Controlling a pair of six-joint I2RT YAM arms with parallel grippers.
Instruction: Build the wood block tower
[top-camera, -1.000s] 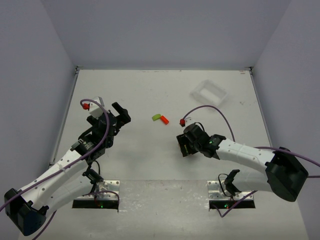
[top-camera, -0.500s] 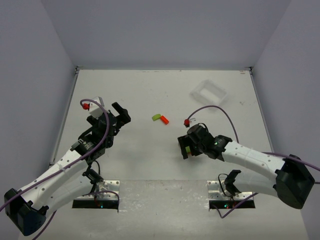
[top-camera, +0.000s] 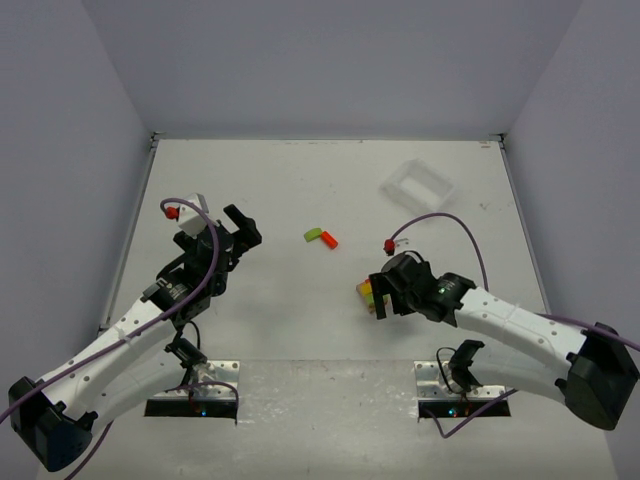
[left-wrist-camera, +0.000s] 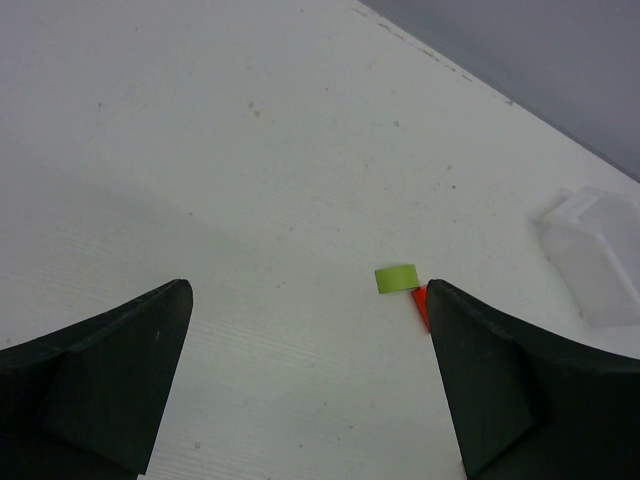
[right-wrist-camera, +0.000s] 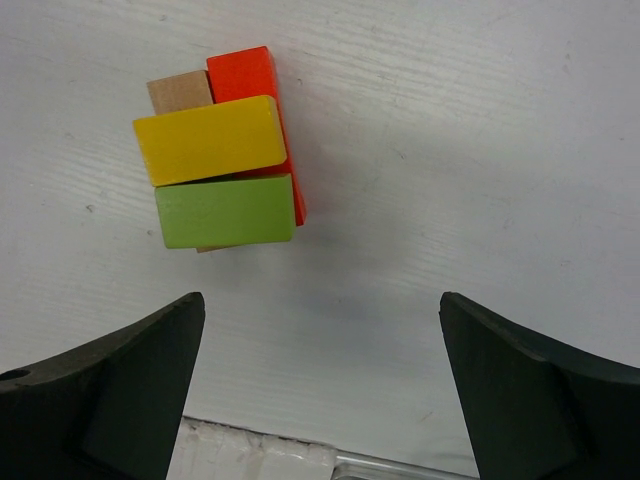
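The wood block tower (right-wrist-camera: 222, 170) is a small stack with a yellow and a green block side by side on top of a red and a tan one. In the top view the tower (top-camera: 367, 291) sits just left of my right gripper (top-camera: 382, 298). In the wrist view the right gripper (right-wrist-camera: 320, 300) is open, with bare table between its fingers and the stack beyond its left finger. A loose green block (top-camera: 314, 235) and an orange block (top-camera: 330, 241) lie touching at mid-table. My left gripper (top-camera: 243, 230) is open and apart from them; in its wrist view the left gripper (left-wrist-camera: 308, 287) shows the green block (left-wrist-camera: 396, 278) ahead.
A white plastic tray (top-camera: 418, 184) sits at the back right, and the tray (left-wrist-camera: 595, 250) shows at the right edge of the left wrist view. Grey walls close off the table at the back and both sides. The arm mounts' metal plate (right-wrist-camera: 300, 465) runs along the near edge.
My right gripper has opened and drawn back to the right, uncovering the stack it stood over. The left arm has not moved.
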